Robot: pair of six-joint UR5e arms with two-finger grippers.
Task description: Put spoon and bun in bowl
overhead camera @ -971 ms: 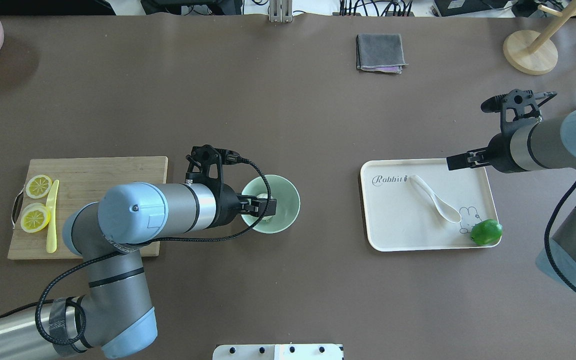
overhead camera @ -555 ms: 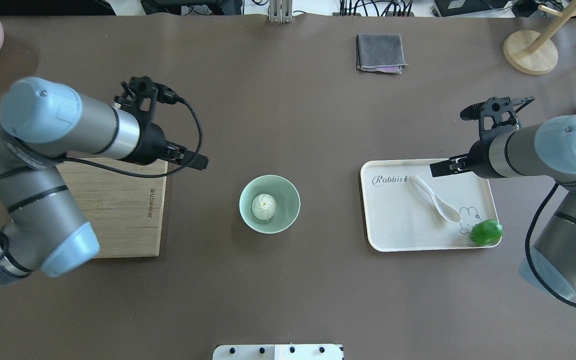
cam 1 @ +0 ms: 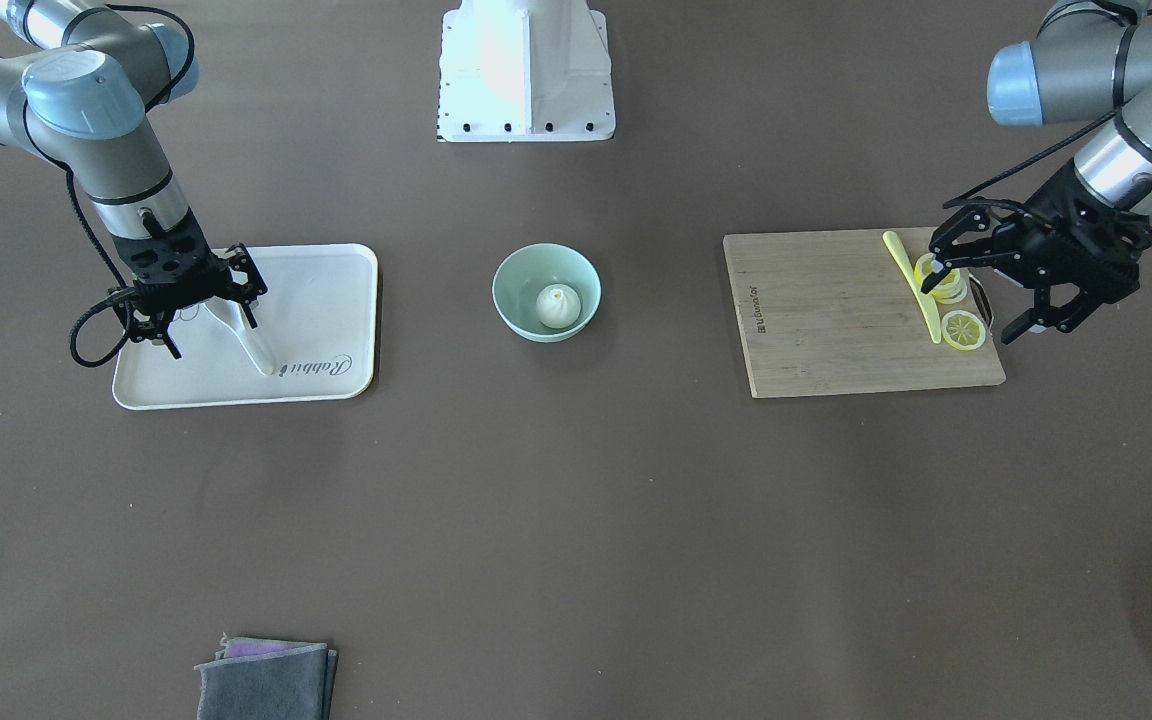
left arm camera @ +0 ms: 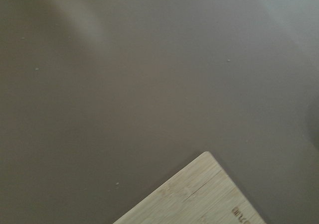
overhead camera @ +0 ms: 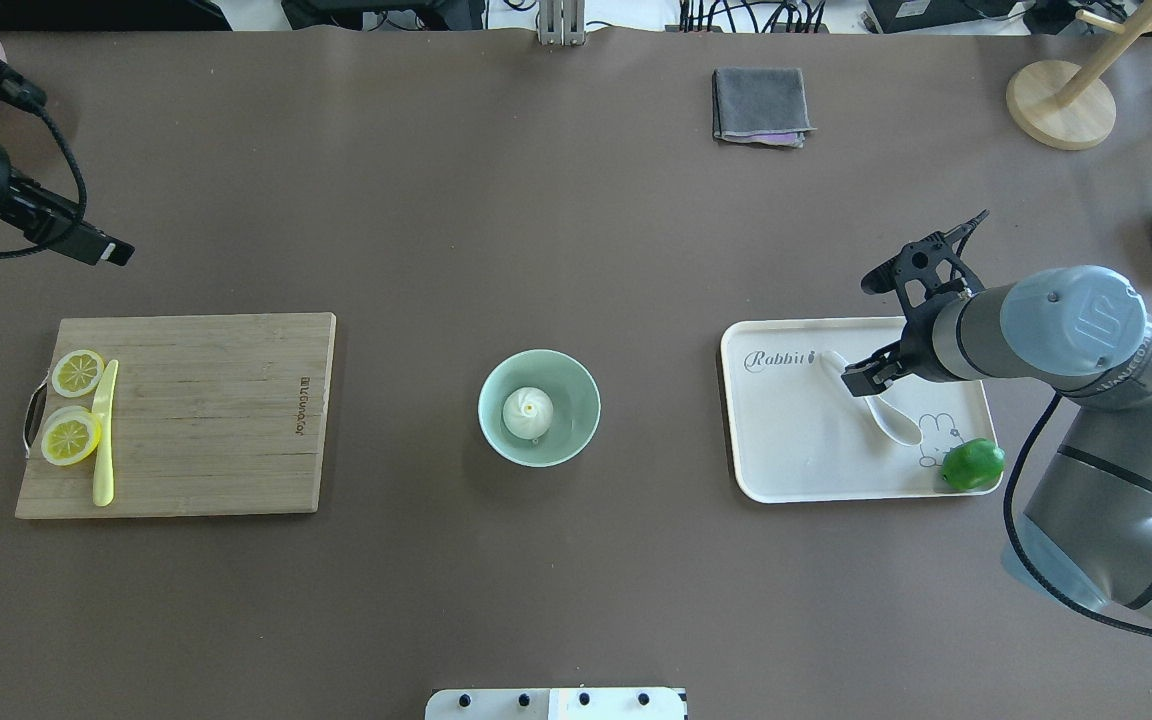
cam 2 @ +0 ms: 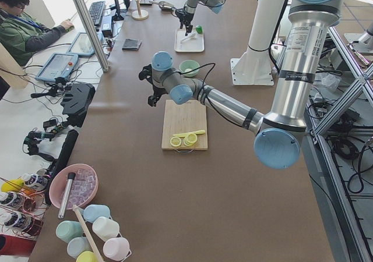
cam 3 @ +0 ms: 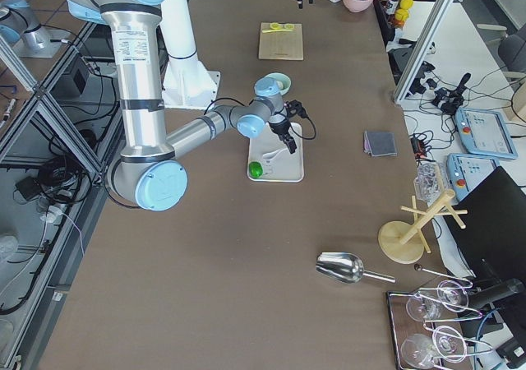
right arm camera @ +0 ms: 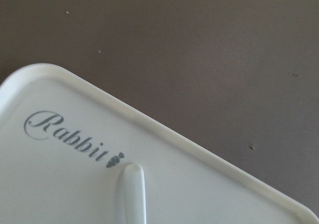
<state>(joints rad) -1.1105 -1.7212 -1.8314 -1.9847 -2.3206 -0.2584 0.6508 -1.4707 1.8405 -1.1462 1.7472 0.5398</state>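
White-glazed, likely slick, stiff and chippable: looks best to pinch the spoon (overhead camera: 893, 420) across its short thick handle, lying there on the tray (overhead camera: 796, 470) under the wide-open right gripper (cam 1: 201, 318).

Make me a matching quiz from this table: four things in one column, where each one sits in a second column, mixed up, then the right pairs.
Column one:
1. bun
2. spoon
3. lime
4. yellow knife

Column two:
A. on the cutting board, beside the lemon slices
B. in the bowl
C. at a corner of the tray
D. lying across the middle of the tray

Pairs: 1-B, 2-D, 3-C, 4-A
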